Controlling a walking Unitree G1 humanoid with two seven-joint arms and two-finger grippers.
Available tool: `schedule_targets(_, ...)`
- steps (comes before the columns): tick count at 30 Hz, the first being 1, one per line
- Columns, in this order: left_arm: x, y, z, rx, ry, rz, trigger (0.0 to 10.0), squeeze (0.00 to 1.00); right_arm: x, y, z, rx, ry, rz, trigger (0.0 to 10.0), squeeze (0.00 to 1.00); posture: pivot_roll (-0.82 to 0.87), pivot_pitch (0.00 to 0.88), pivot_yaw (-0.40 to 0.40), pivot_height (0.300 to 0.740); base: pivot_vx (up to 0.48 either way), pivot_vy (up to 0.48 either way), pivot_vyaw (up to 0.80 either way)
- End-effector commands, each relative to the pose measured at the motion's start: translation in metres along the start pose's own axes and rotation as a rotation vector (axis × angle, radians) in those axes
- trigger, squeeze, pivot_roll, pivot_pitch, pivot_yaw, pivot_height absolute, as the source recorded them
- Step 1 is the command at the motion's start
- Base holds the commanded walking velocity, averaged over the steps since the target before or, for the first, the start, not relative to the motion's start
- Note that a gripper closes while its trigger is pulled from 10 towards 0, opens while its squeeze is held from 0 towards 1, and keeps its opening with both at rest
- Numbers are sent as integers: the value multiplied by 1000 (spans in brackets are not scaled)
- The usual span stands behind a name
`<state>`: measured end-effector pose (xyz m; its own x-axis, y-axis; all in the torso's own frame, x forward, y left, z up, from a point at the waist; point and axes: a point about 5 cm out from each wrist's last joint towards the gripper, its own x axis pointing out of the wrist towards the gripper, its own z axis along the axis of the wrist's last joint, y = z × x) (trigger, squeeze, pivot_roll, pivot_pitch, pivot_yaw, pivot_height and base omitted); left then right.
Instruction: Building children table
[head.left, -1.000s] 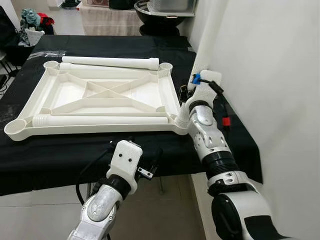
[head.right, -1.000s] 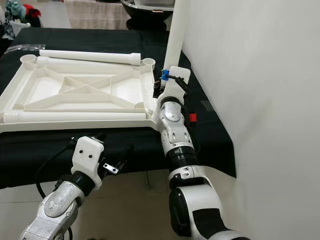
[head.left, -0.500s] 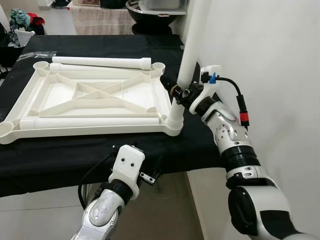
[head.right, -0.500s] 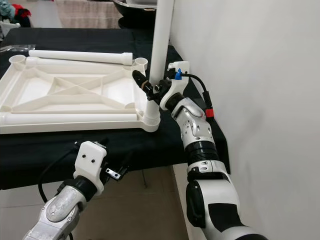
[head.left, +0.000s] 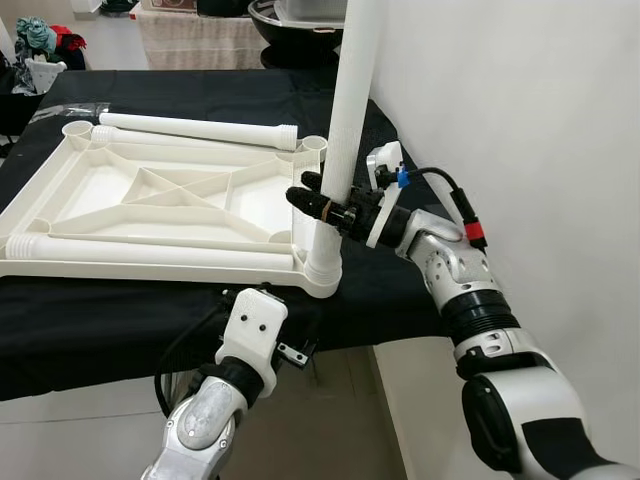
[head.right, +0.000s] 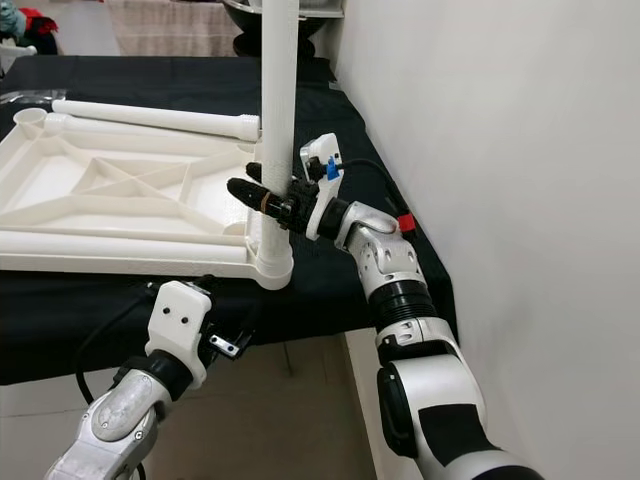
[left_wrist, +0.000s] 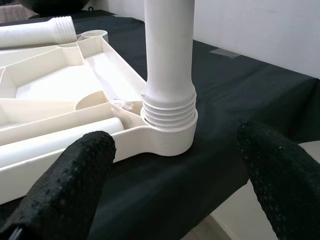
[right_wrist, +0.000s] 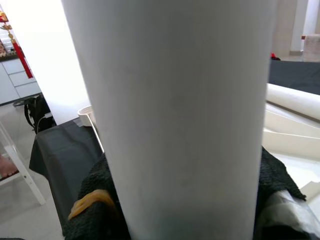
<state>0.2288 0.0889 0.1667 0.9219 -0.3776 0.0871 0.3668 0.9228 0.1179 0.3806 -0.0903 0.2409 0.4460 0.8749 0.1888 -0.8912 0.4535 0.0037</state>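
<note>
A white plastic tabletop (head.left: 150, 205) lies upside down on a black-covered table (head.left: 120, 310). One white leg (head.left: 345, 120) stands upright in the near right corner socket (head.left: 322, 275), its threads partly showing (left_wrist: 169, 112). My right gripper (head.left: 325, 200) is shut on this upright leg a little above the socket. Three loose white legs lie on the tabletop, two along the far edge (head.left: 195, 128) and one along the near edge (head.left: 150, 250). My left gripper (left_wrist: 170, 180) hangs open below the table's front edge, short of the socket, holding nothing.
A white wall (head.left: 520, 110) runs close along the right of the table. Dark containers (head.left: 300, 20) stand beyond the far end. Clothes (head.left: 45, 40) are piled at the far left. Pale floor (head.left: 60, 430) lies in front of the table.
The camera has shifted. My right gripper has turned around the upright leg, now pointing left across it, with its wrist swung lower and nearer. The left arm has hardly moved.
</note>
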Motion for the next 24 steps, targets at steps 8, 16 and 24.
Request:
schedule_targets(8, 1, -1, -3, -5, 4, 2, 10000, 0, 3, 0, -15, 19, 21, -93, 0, 0, 73, 124, -74, 740, 0, 0, 0)
schedule_targets(16, 1, -1, -3, -5, 3, -3, 10000, 0, -48, -43, -23, -83, 69, -1185, 0, 0, 75, 121, -73, 740, 0, 0, 0)
schedule_targets(24, 0, -3, -3, -5, 3, -6, 10000, 0, -47, -29, -30, -96, 53, -1343, 0, 0, 82, 109, -75, 740, 0, 0, 0)
